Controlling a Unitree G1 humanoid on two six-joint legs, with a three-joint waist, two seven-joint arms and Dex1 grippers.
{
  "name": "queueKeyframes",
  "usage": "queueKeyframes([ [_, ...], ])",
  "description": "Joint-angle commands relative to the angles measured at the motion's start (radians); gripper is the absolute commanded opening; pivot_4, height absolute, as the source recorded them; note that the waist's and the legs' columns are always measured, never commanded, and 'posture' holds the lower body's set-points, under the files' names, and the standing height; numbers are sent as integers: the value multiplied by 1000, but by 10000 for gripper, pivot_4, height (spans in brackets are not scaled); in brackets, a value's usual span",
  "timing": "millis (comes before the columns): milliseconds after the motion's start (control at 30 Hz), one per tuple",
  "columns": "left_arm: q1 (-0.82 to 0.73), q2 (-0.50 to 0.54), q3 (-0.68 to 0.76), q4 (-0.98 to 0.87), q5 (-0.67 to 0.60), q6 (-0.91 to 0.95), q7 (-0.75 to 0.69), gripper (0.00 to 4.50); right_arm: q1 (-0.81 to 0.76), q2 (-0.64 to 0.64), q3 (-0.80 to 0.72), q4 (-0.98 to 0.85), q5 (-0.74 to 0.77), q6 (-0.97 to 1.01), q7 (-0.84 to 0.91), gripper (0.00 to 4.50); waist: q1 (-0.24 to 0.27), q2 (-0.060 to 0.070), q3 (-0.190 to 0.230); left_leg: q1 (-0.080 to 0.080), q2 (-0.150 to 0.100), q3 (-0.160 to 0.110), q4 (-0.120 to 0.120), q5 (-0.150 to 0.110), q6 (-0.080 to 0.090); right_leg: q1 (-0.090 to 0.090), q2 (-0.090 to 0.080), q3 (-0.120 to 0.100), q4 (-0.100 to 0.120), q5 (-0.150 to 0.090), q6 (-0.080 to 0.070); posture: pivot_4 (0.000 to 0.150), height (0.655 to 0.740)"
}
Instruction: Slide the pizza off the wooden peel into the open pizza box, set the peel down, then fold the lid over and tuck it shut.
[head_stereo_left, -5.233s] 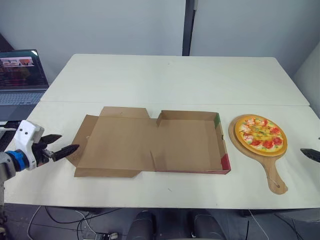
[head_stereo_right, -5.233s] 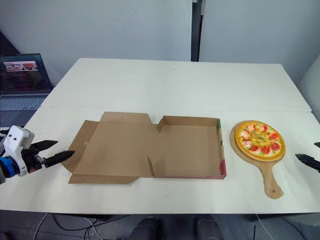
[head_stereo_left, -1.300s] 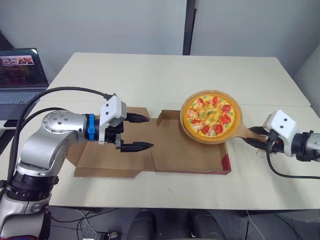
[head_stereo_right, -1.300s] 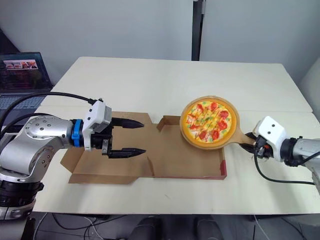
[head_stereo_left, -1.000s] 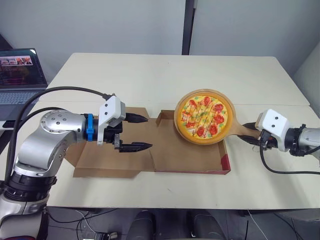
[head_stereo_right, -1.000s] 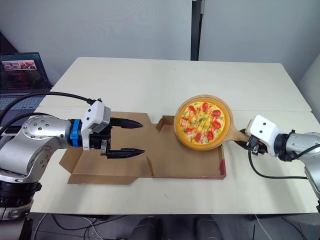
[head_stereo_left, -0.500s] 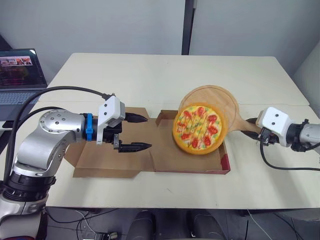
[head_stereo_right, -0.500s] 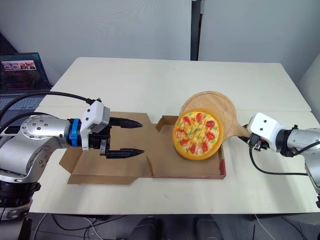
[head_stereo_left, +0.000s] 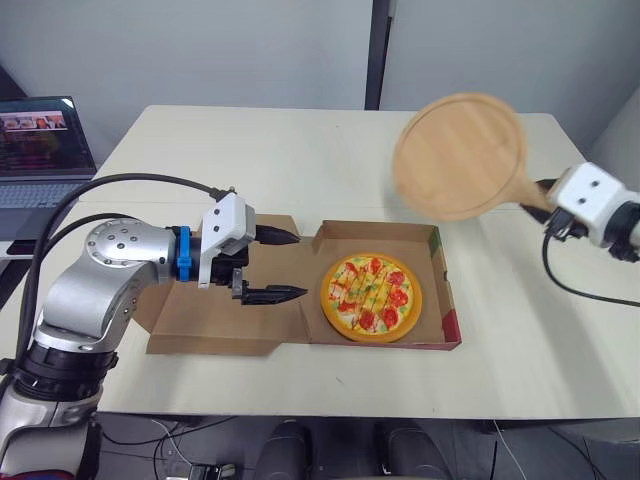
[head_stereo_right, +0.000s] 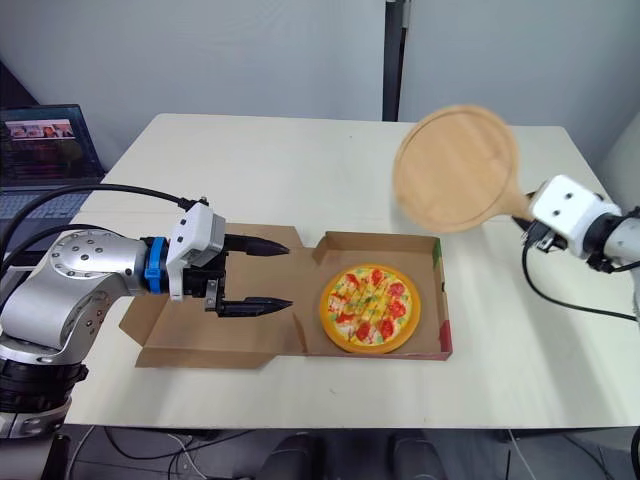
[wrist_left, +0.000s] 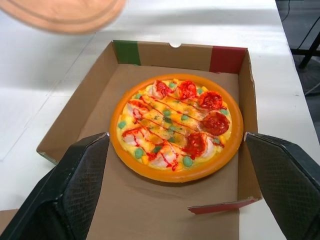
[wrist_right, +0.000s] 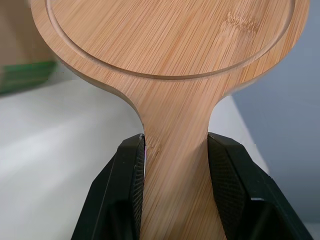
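Left eye view: round orange-rimmed pizza (head_stereo_left: 368, 297) sits inside the brown cardboard box (head_stereo_left: 380, 231); right gripper (wrist_right: 176, 146) jaws pinch the handle of the grainy round wooden peel (head_stereo_left: 458, 155), midair; left gripper (head_stereo_left: 299, 265) jaws gape wide, empty.

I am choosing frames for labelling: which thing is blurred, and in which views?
Left eye view: the wooden peel is smeared along its left edge, the pizza in the pizza box crisp. Left wrist view: the peel is soft too. Right wrist view: the peel's grain is sharp in the right gripper, the background blurred.
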Motion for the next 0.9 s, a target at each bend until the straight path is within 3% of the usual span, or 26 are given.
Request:
queueKeyframes([
  [33, -38, -28, 25, -22, -58, 11, 4, 45000, 76, 4, -188, -90, 101, 121, -8, 15854, 5, 0, 0, 0, 0, 0, 0, 0, 0, 0, 0, 0, 0, 0, 0, 1500, 7400],
  [267, -118, -129, 10, -18, -129, 71, 51, 45000, 392, 160, -453, -352, 249, 516, -57, 15852, 19, 0, 0, -2, 0, -2, 1, 0, 0, 2, 1, 1, 2, 0, 0, 1500, 7400],
  [467, -144, -159, -26, -15, -132, 49, 17, 45000, 570, 275, -521, -481, 289, 622, -110, 15852, 9, 3, -1, 1, -2, -2, 0, 0, 0, 2, 1, 4, 3, 0, 0, 1500, 7400],
  [900, -187, -223, -87, 18, -119, 7, -22, 45000, 585, 294, -431, -417, 305, 721, -178, 15852, -3, 2, -1, 1, -2, -1, 1, 0, 0, 2, 6, 4, 2, 0, 0, 1500, 7400],
])
